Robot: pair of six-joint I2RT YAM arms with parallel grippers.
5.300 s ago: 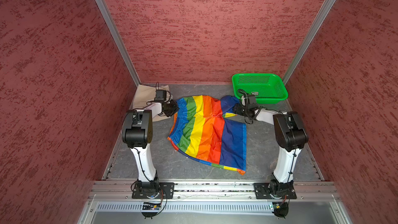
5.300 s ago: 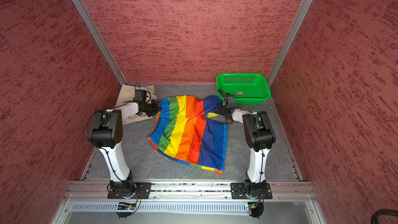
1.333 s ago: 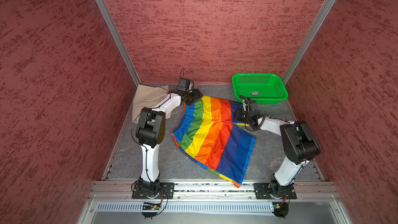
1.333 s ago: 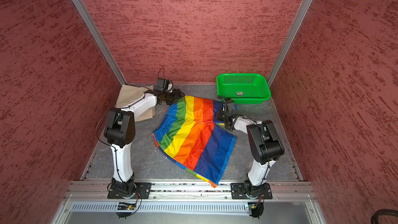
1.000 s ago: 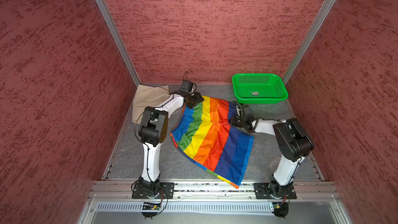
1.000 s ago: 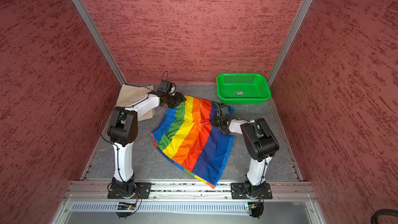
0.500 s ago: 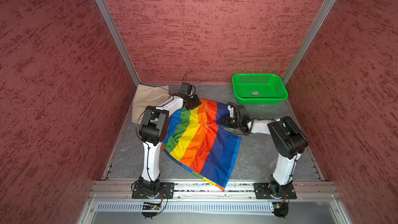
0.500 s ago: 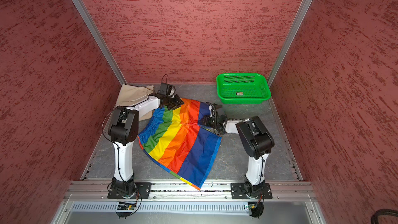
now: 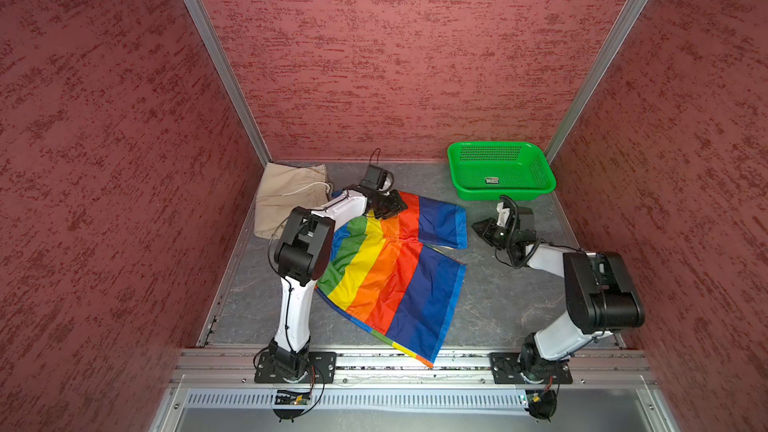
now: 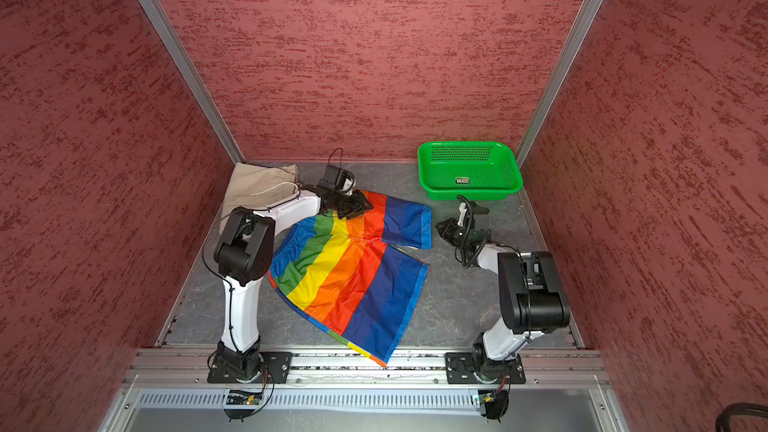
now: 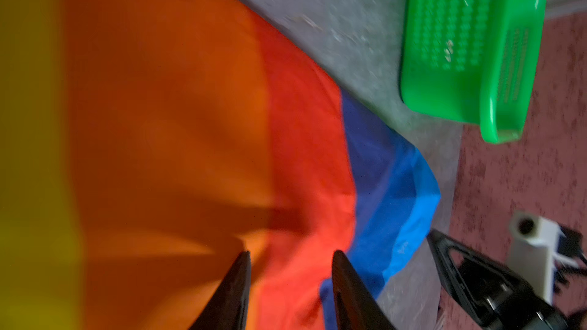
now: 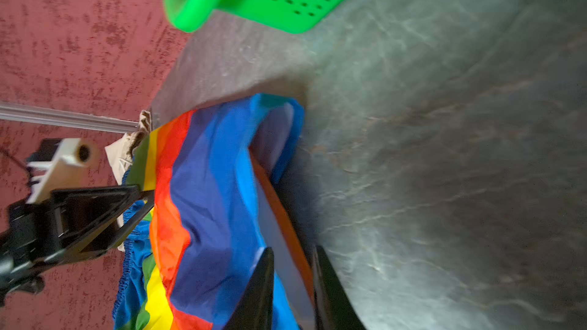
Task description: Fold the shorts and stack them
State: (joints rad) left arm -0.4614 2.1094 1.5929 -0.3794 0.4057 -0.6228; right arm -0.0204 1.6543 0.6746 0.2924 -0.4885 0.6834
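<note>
Left fingers (image 11: pixel 235 290) apart over rainbow shorts (image 9: pixel 386 280); right fingers (image 12: pixel 257 296) just beside

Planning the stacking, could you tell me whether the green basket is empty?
Empty: the green basket shows only a small label on its bare floor.

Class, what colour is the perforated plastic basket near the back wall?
The basket is bright green, clearest in a top view.

Grey stone-pattern tabletop (image 9: pixel 498 305) bare right of rainbow-striped shiny shorts (image 9: pixel 386 280). Green perforated plastic basket (image 9: pixel 490 194) blocks far right corner; beige cotton shorts (image 9: pixel 282 197) far left corner.
</note>
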